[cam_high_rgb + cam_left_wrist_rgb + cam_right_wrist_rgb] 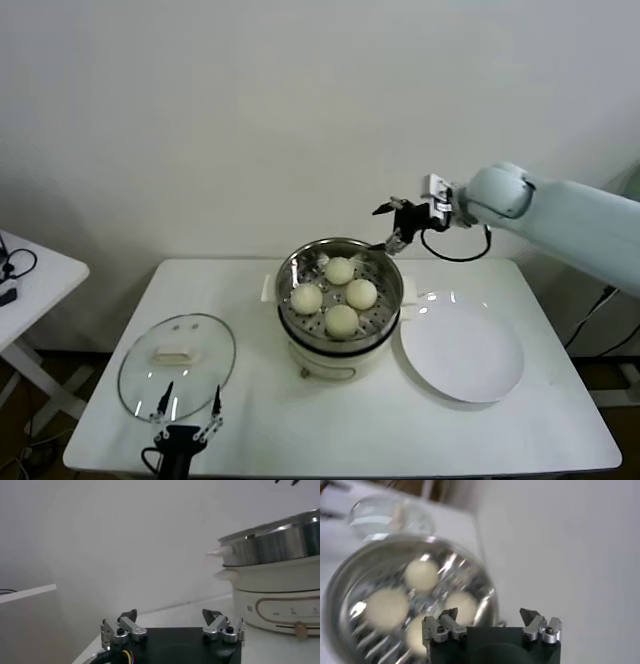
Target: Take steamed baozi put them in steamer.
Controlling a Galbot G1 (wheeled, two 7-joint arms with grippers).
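All four buns [340, 294] already sit in the steamer [388, 272], which stands near the middle of the bench [330, 432] toward its back edge, so by my reading the loading is done and the remaining risk lies in clearing the arms. The right end effector [393, 224] hangs just above and behind the steamer's back right rim, its fingers spread apart and holding nothing; the right wrist view shows the buns [422, 574] below it in the basket. If that arm swings low across the pot instead of lifting first, it could clip the steel rim and shove the whole steamer, or knock a bun out of place. The empty white plate [462, 358] lies just to the right of the pot, so a low sweep toward the right edge might catch it too. The left end effector [187, 409] waits at the front edge near the left corner, fingers open and empty, just beside the glass lid [176, 364]; a careless forward move could push that lid toward the left edge.
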